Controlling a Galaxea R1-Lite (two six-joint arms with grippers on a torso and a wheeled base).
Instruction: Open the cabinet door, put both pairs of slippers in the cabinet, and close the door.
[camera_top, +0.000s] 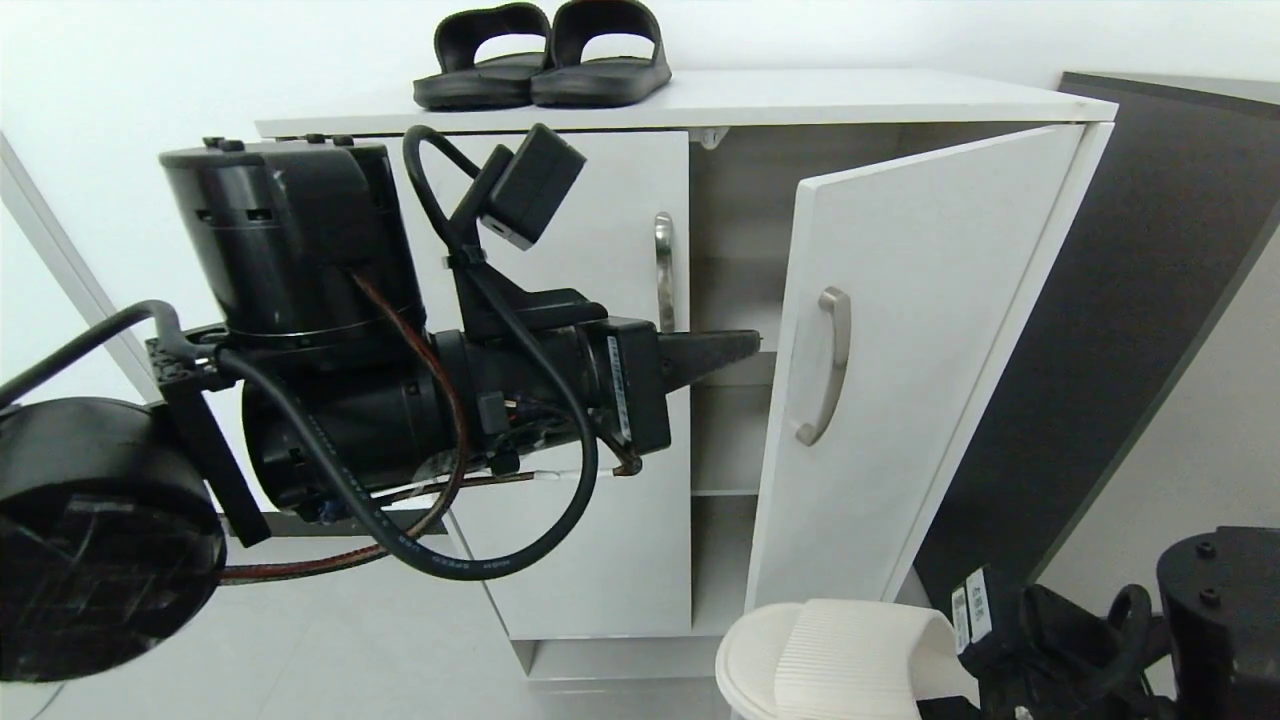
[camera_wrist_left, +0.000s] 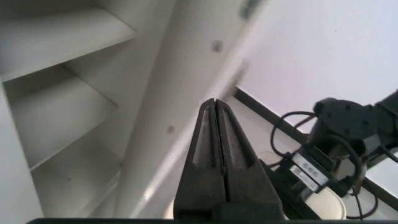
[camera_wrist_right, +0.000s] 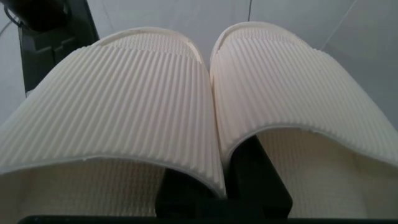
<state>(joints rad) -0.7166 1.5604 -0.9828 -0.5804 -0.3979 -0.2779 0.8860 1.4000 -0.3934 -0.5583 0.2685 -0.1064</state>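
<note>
Left gripper (camera_top: 738, 345), fingers pressed together and empty, sits at the cabinet (camera_top: 600, 112) opening; door (camera_top: 920, 350) stands only partly open. Right gripper (camera_wrist_right: 249, 177) clamps white slippers (camera_top: 830, 660) low, seemingly ready. Black slippers (camera_top: 545, 60) lie on top.

Head view: from above, facing forward and down at the cabinet (camera_top: 900, 100), left arm (camera_top: 330, 400) close before the lens; left wrist view: along the left gripper (camera_wrist_left: 215, 149) toward the open shelves (camera_wrist_left: 56, 93), shared with the head view; right wrist view: very near the cream slippers (camera_wrist_right: 124, 93), likewise shared with the head view.
</note>
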